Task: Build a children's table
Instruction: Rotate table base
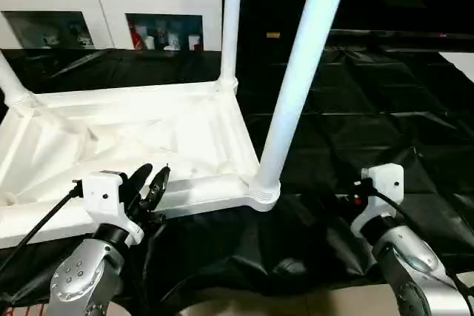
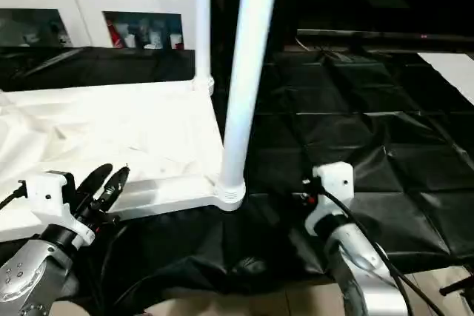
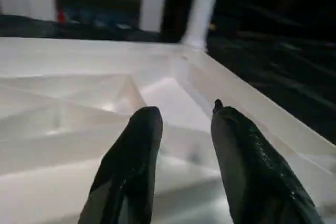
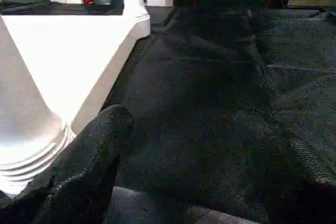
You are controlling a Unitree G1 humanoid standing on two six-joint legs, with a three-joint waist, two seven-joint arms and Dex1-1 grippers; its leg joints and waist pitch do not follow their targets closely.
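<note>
The children's table lies upside down on black cloth, its ribbed white top [image 1: 148, 135] facing up. Three white tube legs stand in corner sockets: one at the near right corner [image 1: 300, 72], one at the far right corner [image 1: 231, 20], and one at the left picture edge [image 1: 9, 83]. My left gripper [image 1: 154, 174] hovers at the top's near rim, open, with nothing between its black fingers [image 3: 136, 156]. My right gripper [image 4: 184, 124] is low over the cloth just right of the near right leg's socket [image 4: 31, 145], open wide and empty.
A white cabinet with glass doors [image 1: 111, 5] stands behind the table. Black cloth [image 1: 370, 109] covers the work surface to the right and front, creased near my arms. Light floor shows at the near edge [image 1: 296, 305].
</note>
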